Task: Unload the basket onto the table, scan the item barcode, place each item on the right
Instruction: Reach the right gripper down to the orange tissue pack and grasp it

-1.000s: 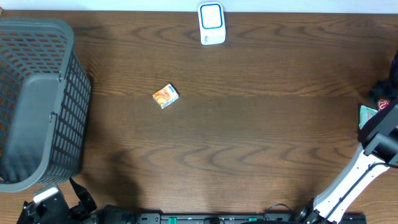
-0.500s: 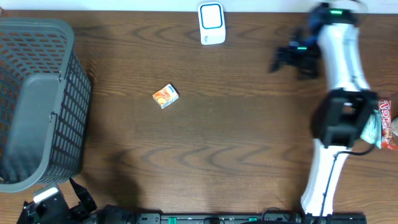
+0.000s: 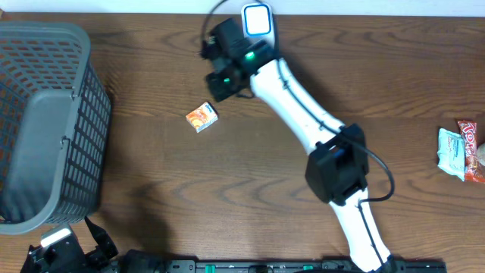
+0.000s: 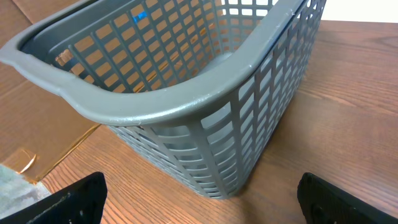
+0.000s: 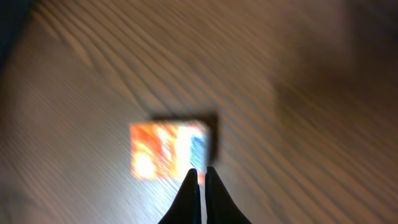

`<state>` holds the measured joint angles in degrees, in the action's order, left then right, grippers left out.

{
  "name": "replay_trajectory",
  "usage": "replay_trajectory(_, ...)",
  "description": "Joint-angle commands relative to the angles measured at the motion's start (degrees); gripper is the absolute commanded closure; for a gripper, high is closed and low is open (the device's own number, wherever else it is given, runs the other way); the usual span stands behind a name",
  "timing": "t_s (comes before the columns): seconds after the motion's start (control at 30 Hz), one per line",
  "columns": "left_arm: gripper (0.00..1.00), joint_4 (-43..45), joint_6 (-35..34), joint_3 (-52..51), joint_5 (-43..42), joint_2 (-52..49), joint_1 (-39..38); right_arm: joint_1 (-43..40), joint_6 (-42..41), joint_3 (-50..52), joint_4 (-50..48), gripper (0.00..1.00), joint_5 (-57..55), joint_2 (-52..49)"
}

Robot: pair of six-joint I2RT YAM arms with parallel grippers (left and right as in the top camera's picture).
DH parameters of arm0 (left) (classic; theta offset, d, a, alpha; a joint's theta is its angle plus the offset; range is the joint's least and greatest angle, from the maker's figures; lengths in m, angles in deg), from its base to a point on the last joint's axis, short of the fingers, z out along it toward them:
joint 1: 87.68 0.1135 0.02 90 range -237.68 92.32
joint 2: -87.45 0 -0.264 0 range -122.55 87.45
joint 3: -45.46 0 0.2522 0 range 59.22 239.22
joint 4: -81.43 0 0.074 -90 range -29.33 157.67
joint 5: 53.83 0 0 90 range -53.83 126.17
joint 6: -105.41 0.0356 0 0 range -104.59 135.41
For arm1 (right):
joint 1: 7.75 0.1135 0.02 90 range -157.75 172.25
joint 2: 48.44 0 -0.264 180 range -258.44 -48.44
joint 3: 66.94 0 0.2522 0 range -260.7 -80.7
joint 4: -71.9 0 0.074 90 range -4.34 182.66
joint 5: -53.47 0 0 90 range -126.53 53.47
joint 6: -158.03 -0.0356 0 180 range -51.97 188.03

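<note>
Orange box (image 3: 201, 117) lies flat on the bench (image 3: 151, 189), long axis slanting lower-left to upper-right seen from overhead, right pincer (image 5: 200, 176) pressed together nearby.

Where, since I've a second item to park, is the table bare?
Broad bare wood lies between the basket and the right arm, toward the robot from the orange box; also between that arm and the snack packets. Crowded by the scanner, around the right gripper.

The table (image 3: 151, 189) was dark brown wood, its grain plain under a dull sheen. The basket (image 4: 186, 106) at left was matt grey plastic lattice. The small box (image 3: 201, 117) looked like glossy printed card. The scanner (image 3: 258, 26) and the right arm (image 3: 295, 98) had smooth white plastic shells.
</note>
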<state>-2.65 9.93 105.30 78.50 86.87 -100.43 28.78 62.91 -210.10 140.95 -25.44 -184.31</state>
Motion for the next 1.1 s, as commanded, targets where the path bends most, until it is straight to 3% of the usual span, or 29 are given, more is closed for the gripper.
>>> replay_trajectory(0.0,0.02,0.0,0.74,0.04,0.28,0.42,0.2,3.17,-1.68,-0.87,-4.35,0.99,-3.15,-3.41)
replay_trajectory(0.5,0.02,0.0,0.74,0.04,0.31,0.42,0.2,8.22,-2.54,-0.87,-14.99,0.97,-3.08,-12.13)
replay_trajectory(0.63,0.02,0.0,0.74,0.04,0.28,0.42,0.2,8.26,-2.91,-0.87,-10.86,0.99,-1.99,-12.15)
replay_trajectory(0.77,0.02,0.0,0.74,0.04,0.28,0.42,0.2,8.61,0.37,-0.87,-0.85,0.99,-1.36,-12.11)
replay_trajectory(0.93,0.02,0.0,0.74,0.04,0.28,0.42,0.2,8.2,2.01,-0.9,10.84,0.99,-7.39,-12.09)
replay_trajectory(1.07,0.02,0.0,0.74,0.04,0.28,0.42,0.2,8.13,2.01,-1.22,13.68,0.99,-9.42,-11.23)
